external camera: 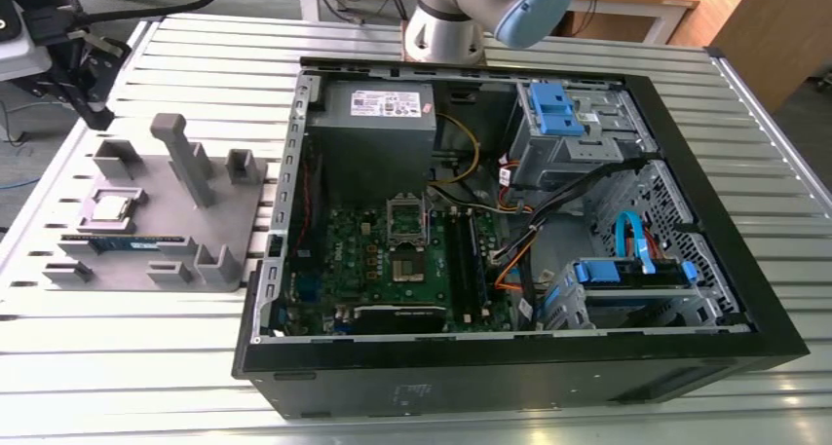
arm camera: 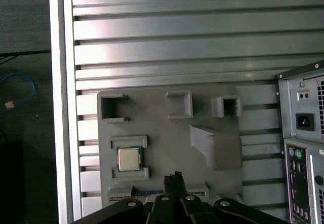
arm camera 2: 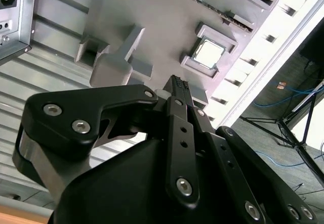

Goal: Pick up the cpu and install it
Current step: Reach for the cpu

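The cpu (arm camera: 128,159) lies flat in a walled pocket (arm camera: 127,142) of the grey holder (arm camera: 167,138), near the desk (external camera: 131,367) edge on the exterior view's left. The gripper (arm camera: 176,176) hangs above the holder, clear of the chip, and is closed on nothing. The chip is thin and recessed, so an off-centre descent could strike the walls or tip it.

Open computer case (external camera: 520,377) with green motherboard (external camera: 351,250) and power supply (external camera: 370,109), grey holder (external camera: 170,221) just beside it bearing a memory stick (external camera: 124,241), on a slatted counter (external camera: 117,367)
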